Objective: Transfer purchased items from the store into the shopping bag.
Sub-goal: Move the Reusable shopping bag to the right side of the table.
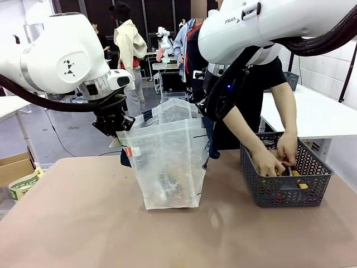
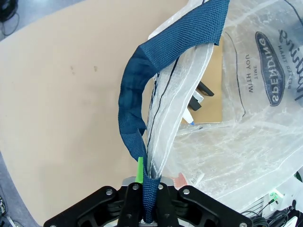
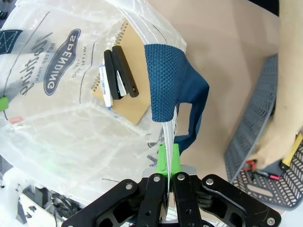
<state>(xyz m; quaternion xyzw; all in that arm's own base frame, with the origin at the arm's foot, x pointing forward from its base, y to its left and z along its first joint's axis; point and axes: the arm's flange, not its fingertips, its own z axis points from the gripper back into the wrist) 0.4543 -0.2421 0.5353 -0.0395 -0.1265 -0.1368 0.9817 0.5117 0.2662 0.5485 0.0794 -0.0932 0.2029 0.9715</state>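
Clear bag (image 1: 167, 162), left gripper (image 2: 147, 187) clenched on its navy strap (image 2: 130, 99), right gripper (image 3: 168, 163) clenched on its rim, logo (image 3: 60, 61) beyond it reading "SPENDING", "WITH YOU"

The shopping bag (image 1: 167, 167) gapes; hands (image 1: 287, 148) crowd basket (image 1: 279, 194).

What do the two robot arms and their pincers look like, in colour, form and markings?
The left arm and the right arm have rounded white shells and thick black cables. The right arm bears dark lettering "FRAN". The left pincer and the right pincer are black, bolted, with green pads.
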